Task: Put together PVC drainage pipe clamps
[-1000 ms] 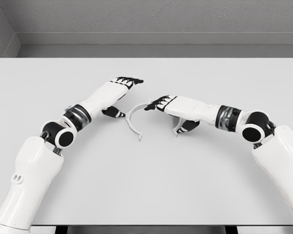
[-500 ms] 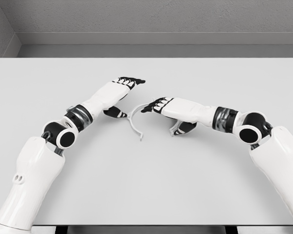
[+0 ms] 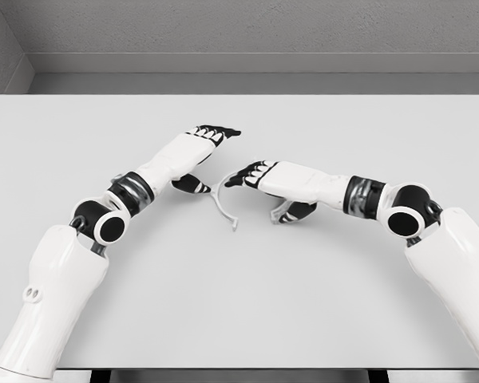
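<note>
Our right hand [image 3: 251, 173] lies low over the desk [image 3: 239, 287], fingers stretched toward the left and relaxed, closed on nothing, with the thumb tucked beneath. Over the last second it has slid leftward, and the thin white clamp half [image 3: 222, 207], a curved strip lying flat on the desk, now sits just beside and partly under its fingertips. The arc looks narrower and more covered than it did a second ago, so we judge the hand is nudging or sweeping it rather than picking it up. A second small white piece [image 3: 277, 214] peeks out under the right palm; whether it touches the hand we cannot tell.

Our left hand [image 3: 203, 144] has crept slightly to the right. Its fingers are extended, holding nothing, and its thumb rests close to the strip's upper end.

Both hands converge on the part, but nothing is gripped yet. No brand, label or writing can be read anywhere.
</note>
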{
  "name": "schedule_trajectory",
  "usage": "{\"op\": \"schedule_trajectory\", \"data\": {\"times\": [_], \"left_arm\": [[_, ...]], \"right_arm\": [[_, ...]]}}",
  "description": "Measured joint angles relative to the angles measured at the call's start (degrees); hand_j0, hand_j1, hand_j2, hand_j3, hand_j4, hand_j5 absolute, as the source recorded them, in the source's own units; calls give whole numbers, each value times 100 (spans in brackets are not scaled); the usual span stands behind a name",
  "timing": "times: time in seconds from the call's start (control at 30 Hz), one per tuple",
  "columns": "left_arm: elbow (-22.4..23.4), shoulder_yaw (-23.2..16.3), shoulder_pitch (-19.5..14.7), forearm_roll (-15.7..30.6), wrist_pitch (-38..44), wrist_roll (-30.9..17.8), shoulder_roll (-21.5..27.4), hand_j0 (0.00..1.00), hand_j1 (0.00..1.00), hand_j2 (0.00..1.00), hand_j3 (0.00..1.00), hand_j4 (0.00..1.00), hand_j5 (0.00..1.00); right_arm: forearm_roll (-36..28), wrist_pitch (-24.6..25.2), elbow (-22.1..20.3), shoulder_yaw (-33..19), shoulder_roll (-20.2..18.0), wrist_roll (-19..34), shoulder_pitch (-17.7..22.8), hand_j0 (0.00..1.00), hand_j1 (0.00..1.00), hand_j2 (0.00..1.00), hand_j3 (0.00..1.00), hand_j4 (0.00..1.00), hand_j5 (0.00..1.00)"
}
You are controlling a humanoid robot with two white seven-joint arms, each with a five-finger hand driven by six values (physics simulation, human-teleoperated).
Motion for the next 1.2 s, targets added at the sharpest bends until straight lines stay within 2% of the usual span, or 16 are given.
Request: {"op": "schedule_trajectory", "data": {"times": [0.27,0.43,0.57,0.77,0.93,1.2], "left_arm": [[-90,0,70,-1,12,4,-37,100,100,100,100,100,100],[-114,8,97,3,32,4,-16,100,100,100,100,100,100],[-269,37,290,8,24,5,15,100,100,100,100,100,100],[-612,44,536,17,-6,10,53,100,100,100,100,100,100],[-837,16,668,23,-213,6,65,100,100,100,100,100,100],[-928,-5,791,19,-400,-2,61,100,100,100,100,100,100]], "right_arm": [[-17,-4,-81,6,-39,0,44,100,100,100,100,100,100],[-9,-19,-176,-37,-417,0,-9,100,100,100,100,100,100],[14,-21,-149,-70,-650,0,-132,100,100,100,100,100,100],[22,-10,358,-76,-702,-1,-554,100,100,100,100,100,100],[28,-4,670,-62,-678,0,-730,100,100,100,100,100,100],[28,-6,818,-52,-695,0,-808,100,100,100,100,100,100]]}}
